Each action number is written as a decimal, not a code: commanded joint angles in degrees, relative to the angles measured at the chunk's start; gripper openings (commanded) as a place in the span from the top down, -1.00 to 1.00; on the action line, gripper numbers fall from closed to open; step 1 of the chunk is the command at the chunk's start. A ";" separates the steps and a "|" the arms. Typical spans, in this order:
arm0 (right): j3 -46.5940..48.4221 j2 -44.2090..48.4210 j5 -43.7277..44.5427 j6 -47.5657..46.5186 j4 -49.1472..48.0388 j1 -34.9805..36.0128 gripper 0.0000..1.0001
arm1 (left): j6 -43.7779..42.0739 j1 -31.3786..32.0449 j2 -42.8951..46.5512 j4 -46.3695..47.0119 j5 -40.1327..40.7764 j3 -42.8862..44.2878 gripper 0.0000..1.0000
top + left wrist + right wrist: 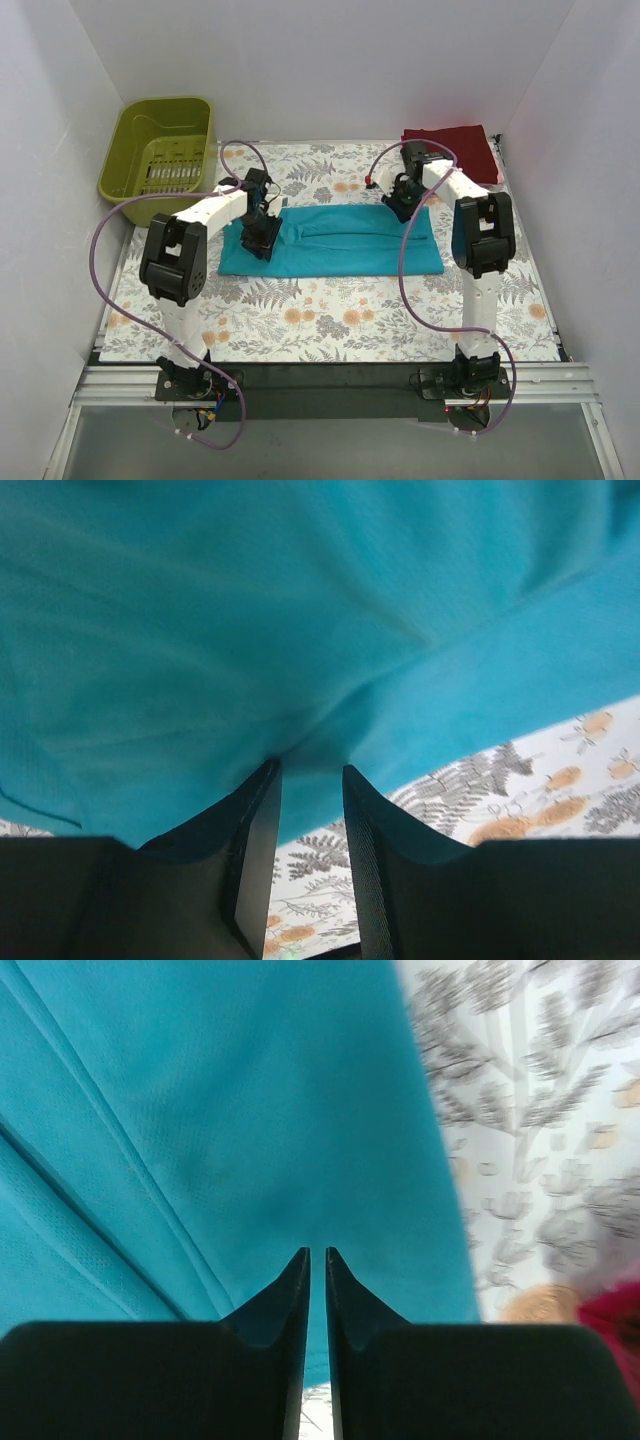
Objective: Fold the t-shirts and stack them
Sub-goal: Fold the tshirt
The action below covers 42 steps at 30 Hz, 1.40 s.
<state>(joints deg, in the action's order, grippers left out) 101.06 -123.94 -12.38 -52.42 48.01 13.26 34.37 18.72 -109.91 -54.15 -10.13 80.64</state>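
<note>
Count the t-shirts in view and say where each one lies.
2: a teal t-shirt mid-table between the arms, and a dark red one folded at the far right corner. More may hide beneath it.

Both hands (262,238) (403,205) low, the right seemingly pinched, the left part open.

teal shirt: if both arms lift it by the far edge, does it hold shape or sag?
The teal t-shirt is probably floppy: thin cloth with soft folds, so it should sag between the left gripper and right gripper. Likely light; it may drag on the tablecloth.

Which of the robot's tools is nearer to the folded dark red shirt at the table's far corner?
Right. The right tool sits at the teal shirt's far edge, just short of the dark red shirt. The left tool is over the teal shirt's opposite end, near the basket.
</note>
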 commanded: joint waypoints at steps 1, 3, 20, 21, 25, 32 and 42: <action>-1.99 -0.95 1.66 -1.45 0.77 0.28 0.68 | 0.61 0.00 -1.35 2.55 3.79 2.32 0.40; -4.71 -1.22 1.66 -1.54 0.60 0.28 0.72 | 0.00 -0.35 -4.34 2.47 3.98 3.64 0.42; -30.76 23.47 -25.05 4.60 6.92 15.31 0.66 | -3.61 -5.27 -31.44 0.44 -0.24 55.69 0.16; -29.53 23.39 -25.32 6.87 7.27 15.05 0.66 | -3.61 -5.27 -29.25 1.84 -0.33 53.15 0.14; -24.69 21.03 -25.33 8.39 7.63 12.06 0.64 | -3.26 -5.19 -18.52 6.07 -3.13 34.73 0.12; -20.37 13.91 -22.34 10.15 5.61 11.88 0.66 | -0.36 -3.87 -12.26 7.04 -4.29 22.73 0.15; -28.45 12.40 -16.45 10.68 1.65 12.32 0.69 | 0.70 -3.52 -17.00 8.62 6.23 25.43 0.17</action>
<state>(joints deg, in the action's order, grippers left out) 75.46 -112.44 -30.94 -42.11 50.57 25.32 34.35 15.38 -125.69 -47.29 -9.87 103.59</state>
